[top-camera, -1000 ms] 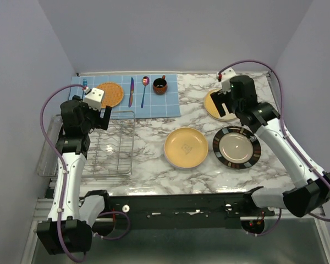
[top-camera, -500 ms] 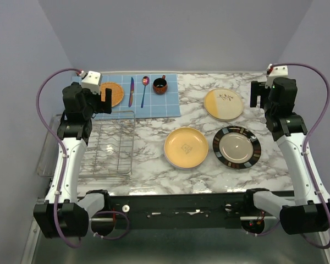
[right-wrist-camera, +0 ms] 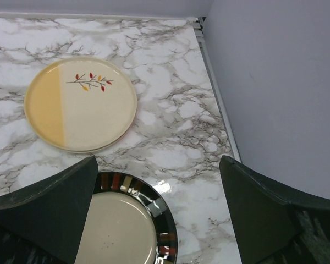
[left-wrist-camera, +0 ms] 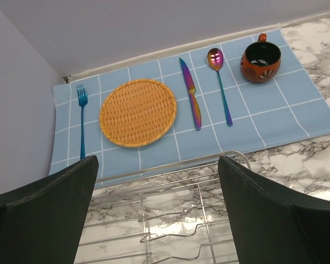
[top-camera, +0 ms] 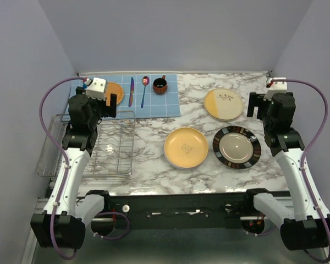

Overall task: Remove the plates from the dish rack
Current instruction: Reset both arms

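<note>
Marble tabletop (top-camera: 152, 144) carries plates (top-camera: 186, 147), likely stiff, slick, breakable; we'd pinch a rim. Both jaws stand apart.

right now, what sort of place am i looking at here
Probably a lab mock-up of a kitchen counter: a marble-look table boxed in by plain walls, a wire dish rack by a set placemat, and two robot arms bolted at its near edge.
</note>
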`<move>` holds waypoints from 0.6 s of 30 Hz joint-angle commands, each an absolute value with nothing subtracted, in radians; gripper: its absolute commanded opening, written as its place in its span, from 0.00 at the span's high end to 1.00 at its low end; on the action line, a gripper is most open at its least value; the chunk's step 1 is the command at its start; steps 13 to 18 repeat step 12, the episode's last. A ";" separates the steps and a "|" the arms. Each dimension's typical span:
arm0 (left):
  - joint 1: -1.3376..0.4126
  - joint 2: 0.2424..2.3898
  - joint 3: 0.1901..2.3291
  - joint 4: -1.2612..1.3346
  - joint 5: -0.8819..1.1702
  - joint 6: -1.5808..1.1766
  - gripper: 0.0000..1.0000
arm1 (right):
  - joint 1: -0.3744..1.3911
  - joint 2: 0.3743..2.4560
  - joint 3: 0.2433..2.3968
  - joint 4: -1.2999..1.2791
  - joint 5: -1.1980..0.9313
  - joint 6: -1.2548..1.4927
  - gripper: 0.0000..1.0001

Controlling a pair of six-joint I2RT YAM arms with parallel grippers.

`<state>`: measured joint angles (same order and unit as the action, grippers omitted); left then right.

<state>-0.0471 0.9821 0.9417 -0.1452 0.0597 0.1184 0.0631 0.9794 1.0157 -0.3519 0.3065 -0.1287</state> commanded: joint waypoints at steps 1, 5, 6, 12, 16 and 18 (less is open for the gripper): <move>-0.060 0.971 0.939 -0.107 0.017 0.126 0.01 | 0.057 0.911 0.988 -0.281 0.307 -0.100 0.00; -0.061 0.977 0.956 -0.107 0.008 0.135 0.01 | 0.058 0.905 0.997 -0.284 0.325 -0.107 0.00; -0.061 0.980 0.957 -0.107 0.008 0.137 0.01 | 0.058 0.905 0.997 -0.290 0.327 -0.109 0.00; -0.064 0.971 0.954 -0.087 0.014 0.124 0.01 | 0.057 0.893 0.992 -0.299 0.302 -0.120 0.00; -0.064 0.971 0.954 -0.087 0.014 0.124 0.01 | 0.057 0.893 0.992 -0.299 0.302 -0.120 0.00; -0.064 0.971 0.954 -0.087 0.014 0.124 0.01 | 0.057 0.893 0.992 -0.299 0.302 -0.120 0.00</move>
